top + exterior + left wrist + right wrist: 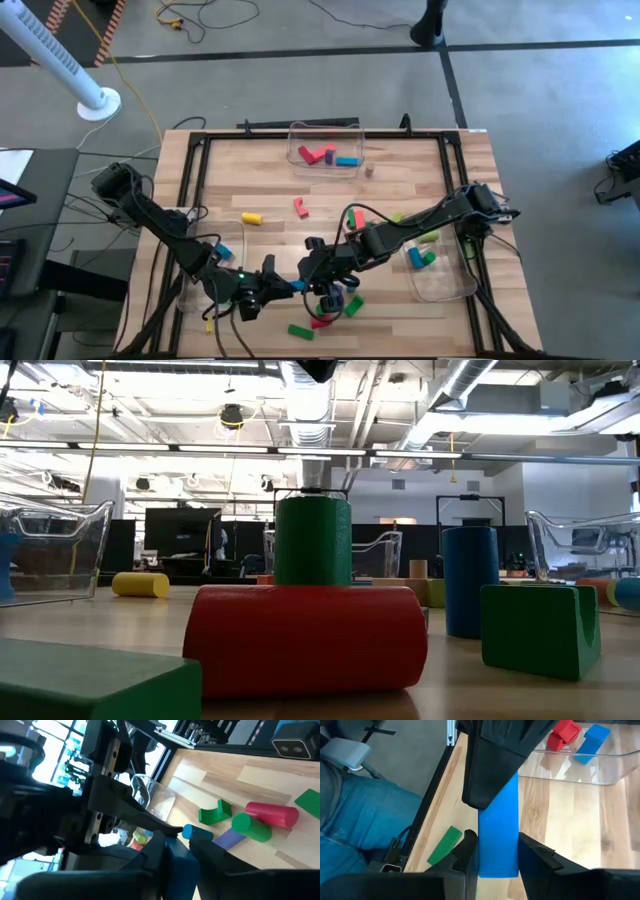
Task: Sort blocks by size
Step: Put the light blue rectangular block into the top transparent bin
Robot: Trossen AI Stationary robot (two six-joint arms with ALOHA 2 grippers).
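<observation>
A blue bar block (pixel 298 287) hangs above the table's near middle, held between both grippers. My left gripper (pixel 285 288) comes at it from the left and is shut on one end. My right gripper (pixel 312 272) comes from the right and is shut on the other end. Below and beside them lie loose blocks: a red cylinder (pixel 305 638), a green cylinder (pixel 250 827), a green arch (pixel 214 813), a purple bar (pixel 227 839) and a green bar (pixel 300 331). Farther off lie a yellow cylinder (pixel 252 217) and a red block (pixel 301 207). My left gripper pinches one end of the blue bar (pixel 182 862) between its two fingers, coming nearly level from the table's left, with the bar running on ahead of the fingers. My right gripper pinches the bar's other end (pixel 497 852) between its two fingers, slanting down from the right and lying along the bar. The bar is clear of the table, and the left fingers (pixel 492 765) cover its far end.
Clear bins stand at the far middle (pixel 325 150) with red, purple and blue blocks, at the right (pixel 440 275) with green and blue ones, and at the left (pixel 195 270). A person's leg in jeans (pixel 360 820) shows beyond the table's edge.
</observation>
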